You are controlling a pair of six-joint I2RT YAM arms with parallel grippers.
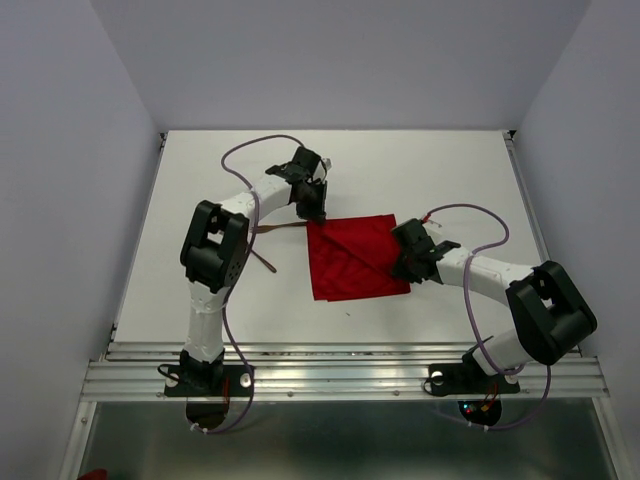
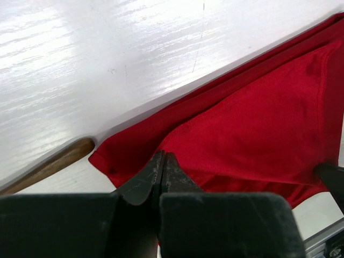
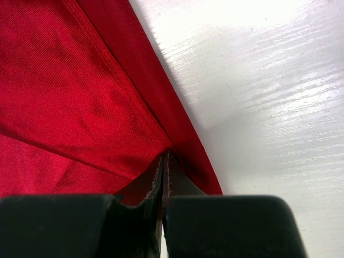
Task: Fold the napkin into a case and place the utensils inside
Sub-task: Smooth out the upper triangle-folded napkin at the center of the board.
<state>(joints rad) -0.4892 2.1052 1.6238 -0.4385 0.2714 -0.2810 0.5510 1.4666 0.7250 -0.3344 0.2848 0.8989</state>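
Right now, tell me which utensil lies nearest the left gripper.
The crosswise utensil, its end at the napkin corner beside the left gripper. The other utensil lies slanted, nearer the arm's base, clear of the cloth.

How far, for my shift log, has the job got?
Done: the napkin is partly folded, one flap lying diagonally over it. In hand: left gripper and right gripper each pinch its cloth shut. Left: forming the case; the utensils lie outside, on the table.

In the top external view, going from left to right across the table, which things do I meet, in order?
wooden utensils → left end effector → napkin → right end effector. Both end effectors are shut on the napkin's edges.
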